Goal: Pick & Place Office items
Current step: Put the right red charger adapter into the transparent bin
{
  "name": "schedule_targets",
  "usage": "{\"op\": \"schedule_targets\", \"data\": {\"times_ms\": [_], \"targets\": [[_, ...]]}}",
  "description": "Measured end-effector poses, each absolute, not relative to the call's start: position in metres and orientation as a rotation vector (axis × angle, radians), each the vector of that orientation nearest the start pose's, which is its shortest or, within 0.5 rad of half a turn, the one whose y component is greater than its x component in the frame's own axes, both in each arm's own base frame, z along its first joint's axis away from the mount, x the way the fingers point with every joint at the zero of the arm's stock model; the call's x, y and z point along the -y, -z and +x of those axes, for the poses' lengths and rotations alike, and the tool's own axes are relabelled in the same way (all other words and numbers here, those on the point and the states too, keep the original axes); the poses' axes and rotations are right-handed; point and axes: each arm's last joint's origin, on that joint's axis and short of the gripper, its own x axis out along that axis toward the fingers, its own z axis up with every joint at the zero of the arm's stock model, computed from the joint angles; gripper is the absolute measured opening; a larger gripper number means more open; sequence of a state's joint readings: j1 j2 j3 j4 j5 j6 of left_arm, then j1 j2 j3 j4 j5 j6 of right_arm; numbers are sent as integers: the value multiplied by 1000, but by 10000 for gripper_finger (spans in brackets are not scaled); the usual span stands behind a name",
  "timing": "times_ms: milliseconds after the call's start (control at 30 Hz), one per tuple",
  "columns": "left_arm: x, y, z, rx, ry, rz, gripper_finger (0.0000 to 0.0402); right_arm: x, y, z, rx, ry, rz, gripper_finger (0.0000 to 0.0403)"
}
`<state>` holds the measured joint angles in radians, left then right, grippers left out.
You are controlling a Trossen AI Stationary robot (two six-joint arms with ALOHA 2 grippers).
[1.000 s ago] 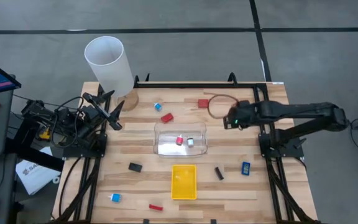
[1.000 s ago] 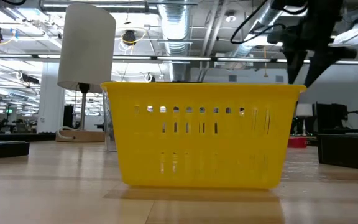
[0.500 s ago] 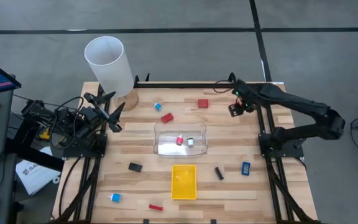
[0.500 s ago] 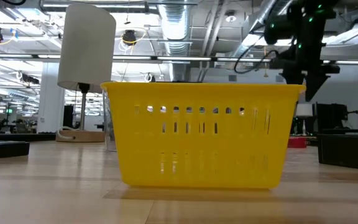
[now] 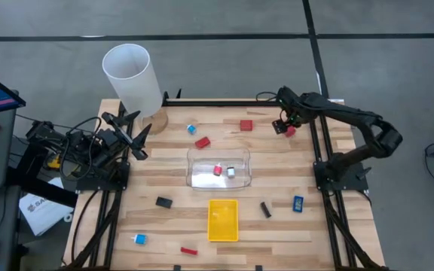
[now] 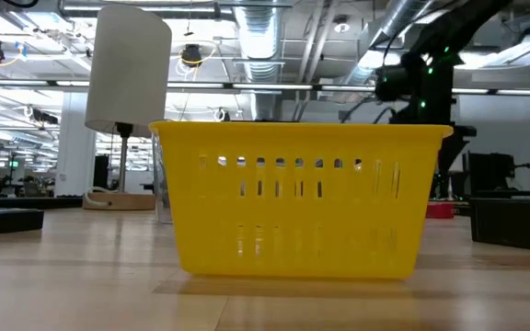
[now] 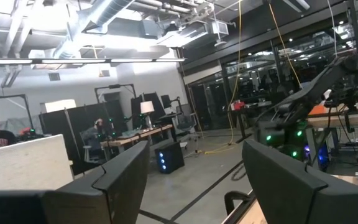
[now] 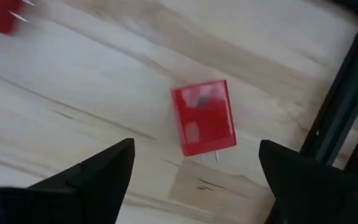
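- High view shows a pale wooden plank table (image 5: 277,226) with small office bits scattered over it.
- Right gripper (image 5: 285,125) hangs over the far right part of the table, fingers spread wide and holding nothing.
- A flat red square block (image 8: 203,117) with two thin metal prongs on one edge lies on the wood between those fingers in the right wrist view — touching neither.
- Another red block (image 5: 246,125) sits nearby on the far side, and a third red piece (image 5: 202,141) lies near a small blue-and-white bit (image 5: 191,129).
- A clear plastic tray (image 5: 218,167), rounded at the corners, sits mid-table with a red piece and a pale piece inside.
- A yellow slotted plastic basket (image 5: 223,219) stands nearer the front; black rectangular bits (image 5: 163,202) lie to either side of it.
- A thin red stick (image 5: 189,251) lies at the front edge.
- Left gripper (image 5: 132,134) waits at the table's left edge beside a tall white cylinder (image 5: 132,79) — its fingers apart and empty.
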<state>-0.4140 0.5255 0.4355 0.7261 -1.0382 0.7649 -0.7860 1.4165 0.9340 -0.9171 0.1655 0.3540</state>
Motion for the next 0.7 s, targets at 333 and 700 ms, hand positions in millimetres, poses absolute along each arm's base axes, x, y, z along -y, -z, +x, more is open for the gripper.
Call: {"op": "schedule_targets", "data": {"times_ms": [333,700], "targets": [[20,-323,108,224,-735,292,253,202,-186,151,-1316,961,800,337],[20,-323,108,230,-733,278,253,213,-172,151,-1295,932,842,336]]}}
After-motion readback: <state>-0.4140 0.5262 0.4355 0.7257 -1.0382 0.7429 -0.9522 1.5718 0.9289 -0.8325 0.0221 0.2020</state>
